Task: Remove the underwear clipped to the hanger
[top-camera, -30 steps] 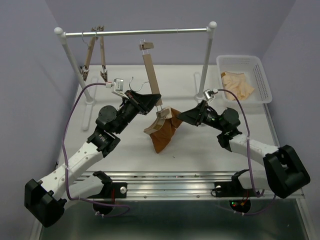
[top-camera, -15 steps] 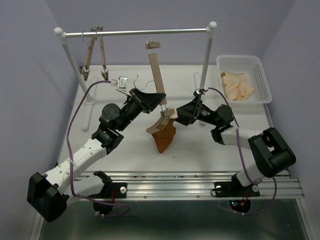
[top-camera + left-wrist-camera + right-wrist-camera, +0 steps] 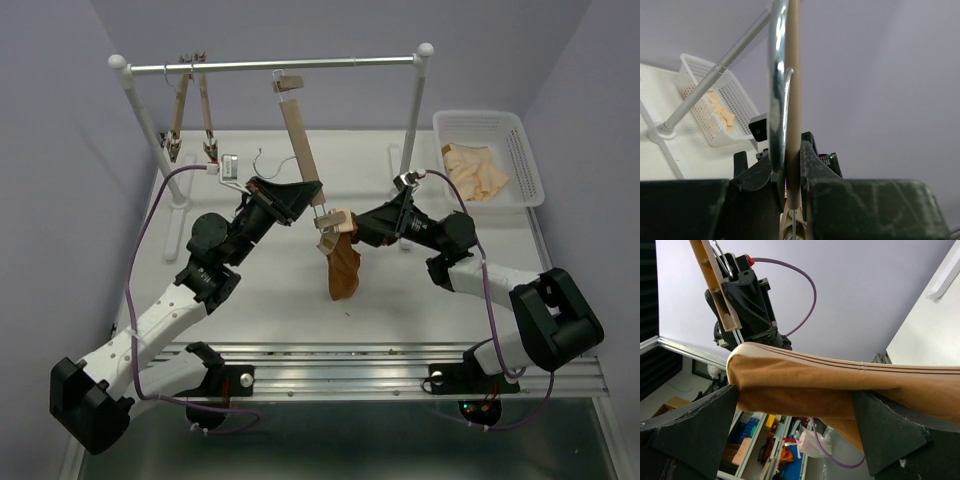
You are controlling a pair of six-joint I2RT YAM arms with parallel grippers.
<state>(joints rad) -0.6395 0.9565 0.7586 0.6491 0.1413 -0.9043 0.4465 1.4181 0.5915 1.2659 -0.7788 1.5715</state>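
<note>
Clamps narrow on the wood bar of the hanger [image 3: 298, 140] with the left gripper [image 3: 790, 172], wire hook right alongside. Holds the bar steeply tilted, upper end near the rail [image 3: 275, 66]. Has the underwear [image 3: 840, 385] lying across the right gripper [image 3: 352, 228], fingers [image 3: 695, 425] wide open just beside the lower clip [image 3: 328, 222]. Drapes down from there in a limp, narrow fall above the table. Handles light, soft and floppy by the look. Best taken close to the clip, pulled along the cloth. The clip bites it now.
</note>
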